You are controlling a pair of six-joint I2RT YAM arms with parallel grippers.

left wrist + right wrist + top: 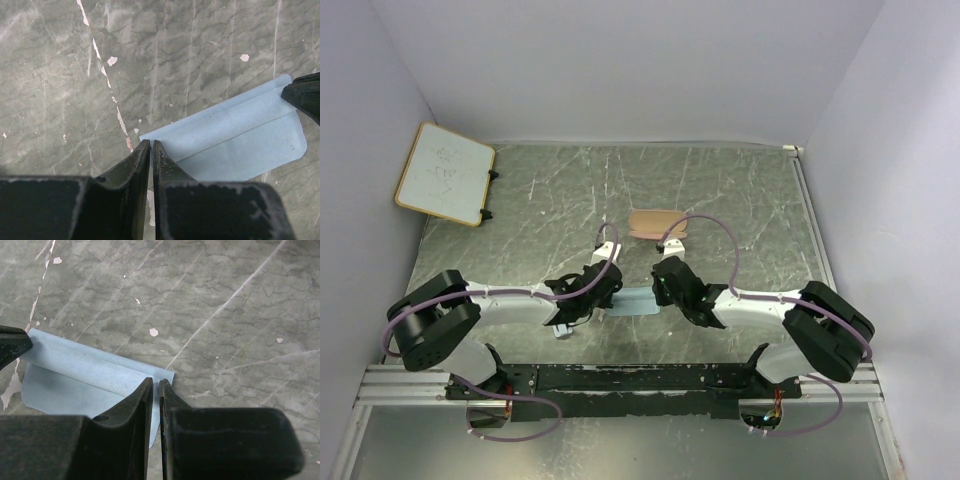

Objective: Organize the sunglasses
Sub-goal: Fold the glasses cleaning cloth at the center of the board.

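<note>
The light blue-grey cloth (638, 301) lies folded on the table between my two grippers, a fold line across it (235, 132) (75, 370). My left gripper (607, 290) (151, 142) is shut on the cloth's left corner. My right gripper (662, 290) (156, 381) is shut on its right corner. Each gripper's fingers show at the edge of the other's wrist view. The white-framed sunglasses (560, 329) lie on the table beside my left forearm, partly hidden by it. The tan-pink case (658, 223) lies farther back, apart from both grippers.
A wood-framed whiteboard (445, 172) lies at the back left corner. White walls close in the table at the back and both sides. The grey marbled tabletop (740, 200) has white scratches and chips.
</note>
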